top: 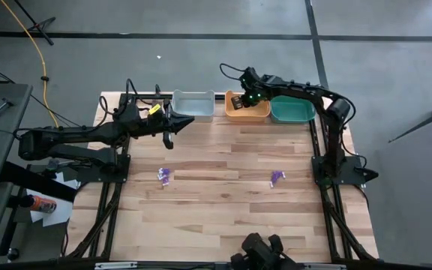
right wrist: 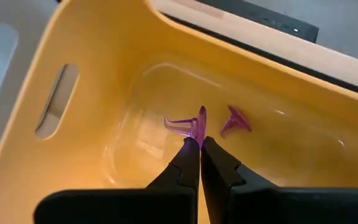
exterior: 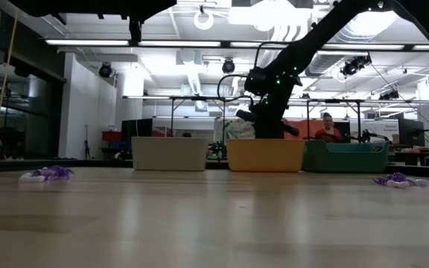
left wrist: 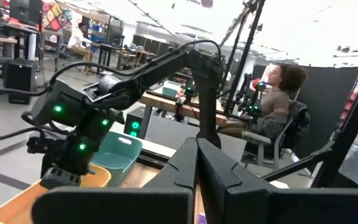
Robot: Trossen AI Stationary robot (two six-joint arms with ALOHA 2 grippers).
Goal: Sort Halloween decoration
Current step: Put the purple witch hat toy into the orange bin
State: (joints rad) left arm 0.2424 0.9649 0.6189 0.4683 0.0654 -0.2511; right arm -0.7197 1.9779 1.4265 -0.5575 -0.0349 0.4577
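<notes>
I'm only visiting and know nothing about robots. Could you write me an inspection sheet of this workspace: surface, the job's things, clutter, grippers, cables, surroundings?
Surface: wooden table, bare wood across the middle.
Job's things: purple trinkets and on the table; two pink ones in the orange bin.
Clutter: grey bin and teal bin beside the orange one.
Grippers: right gripper shut on a pink trinket inside the orange bin; left gripper shut, over the table.
Cables: yellow cable on the floor.
Surroundings: seated person behind the table.

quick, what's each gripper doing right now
Left gripper: closed, holding nothing visible, near the grey bin.
Right gripper: closed on a purple trinket, over the orange bin.
</notes>
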